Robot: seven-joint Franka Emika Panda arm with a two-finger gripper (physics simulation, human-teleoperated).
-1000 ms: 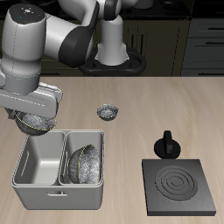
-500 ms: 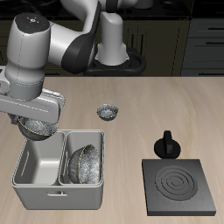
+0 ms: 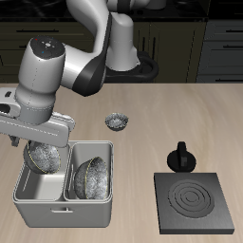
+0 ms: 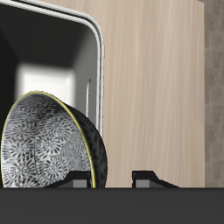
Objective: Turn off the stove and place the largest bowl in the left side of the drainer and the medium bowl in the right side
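On the counter, the drainer sits below me, one bowl already standing in its other compartment. My end effector is open, letting go of the medium bowl, tilted over the empty one. Until it settles, it could strike the divider and roll out.

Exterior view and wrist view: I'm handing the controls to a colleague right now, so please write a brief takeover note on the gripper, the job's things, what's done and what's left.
Gripper: open, with the medium bowl going tilted into the empty compartment of the drainer; just released.
Largest bowl: already leaning in the drainer's other compartment.
Stove and its knob: near the table's front edge, away from the arm; whether it is off cannot be told from the pictures.
The smallest bowl sits on the table farther back; it is not part of the job.
Left: see that the medium bowl settles in the compartment, then check the knob.
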